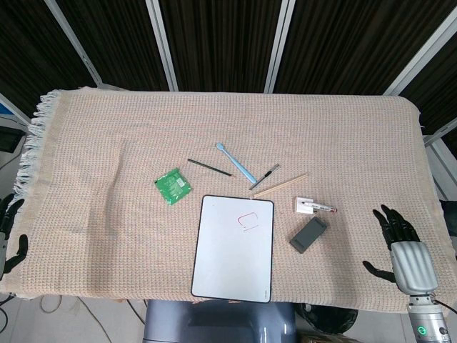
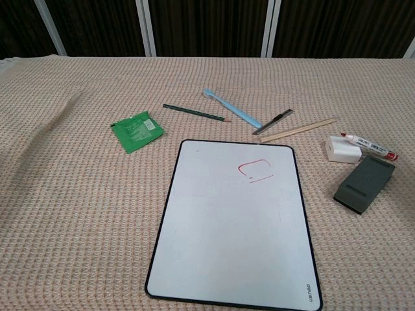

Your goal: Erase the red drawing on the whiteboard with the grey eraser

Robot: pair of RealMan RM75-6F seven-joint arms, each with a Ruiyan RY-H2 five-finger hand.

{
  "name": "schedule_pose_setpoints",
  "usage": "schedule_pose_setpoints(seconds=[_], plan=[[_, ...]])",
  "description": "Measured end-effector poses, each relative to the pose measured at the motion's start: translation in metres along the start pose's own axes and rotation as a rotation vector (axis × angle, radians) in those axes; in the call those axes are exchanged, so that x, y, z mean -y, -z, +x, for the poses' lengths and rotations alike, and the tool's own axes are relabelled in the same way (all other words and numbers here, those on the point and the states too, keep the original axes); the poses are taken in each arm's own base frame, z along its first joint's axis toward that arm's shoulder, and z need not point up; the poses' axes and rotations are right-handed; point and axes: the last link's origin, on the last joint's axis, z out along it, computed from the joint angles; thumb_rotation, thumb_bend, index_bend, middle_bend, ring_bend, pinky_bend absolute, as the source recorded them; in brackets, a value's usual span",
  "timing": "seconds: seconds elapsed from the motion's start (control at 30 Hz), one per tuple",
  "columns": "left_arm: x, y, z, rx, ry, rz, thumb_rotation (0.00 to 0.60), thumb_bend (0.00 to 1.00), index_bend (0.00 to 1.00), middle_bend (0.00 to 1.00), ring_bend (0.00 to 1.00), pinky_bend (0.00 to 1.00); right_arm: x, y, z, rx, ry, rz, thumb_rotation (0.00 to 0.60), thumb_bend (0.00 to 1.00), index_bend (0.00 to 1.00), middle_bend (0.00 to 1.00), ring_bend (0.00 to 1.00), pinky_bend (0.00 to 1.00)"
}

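Observation:
A white whiteboard [image 1: 233, 250] [image 2: 233, 227] with a black rim lies near the table's front edge, and a small red drawing [image 1: 247, 221] [image 2: 254, 170] sits in its upper right part. The grey eraser [image 1: 308, 234] [image 2: 364, 183] lies flat on the cloth just right of the board. My right hand [image 1: 401, 246] hovers at the table's right front edge, fingers spread, holding nothing, well right of the eraser. My left hand [image 1: 7, 232] shows only partly at the far left edge, fingers apart and empty. Neither hand appears in the chest view.
Behind the eraser lie a red marker [image 1: 319, 209] [image 2: 371, 146] and a white block [image 2: 342, 149]. Further back are a wooden stick [image 1: 280, 186], a black pen [image 1: 265, 176], a blue tool [image 1: 236, 162], a dark pencil [image 1: 209, 167] and a green packet [image 1: 173, 186].

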Motion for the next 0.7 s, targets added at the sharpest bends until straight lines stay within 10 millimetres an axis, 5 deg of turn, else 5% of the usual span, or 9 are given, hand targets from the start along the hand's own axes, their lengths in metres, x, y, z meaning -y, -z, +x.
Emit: schedule_pose_setpoints(seconds=[0.27,0.7], plan=[[0.002,0.000,0.000,0.007,-0.001,0.006,0.600,0.52,0.08,0.01,0.00,0.00,0.010,-0.017,-0.005,0.103,0.036,0.188,0.600,0.09,0.01,0.09,0.06,0.16],[0.002,-0.001,-0.001,0.002,-0.007,0.019,0.600,0.53,0.08,0.01,0.00,0.00,0.024,-0.087,-0.025,0.278,0.132,0.442,0.600,0.12,0.11,0.17,0.12,0.17]])
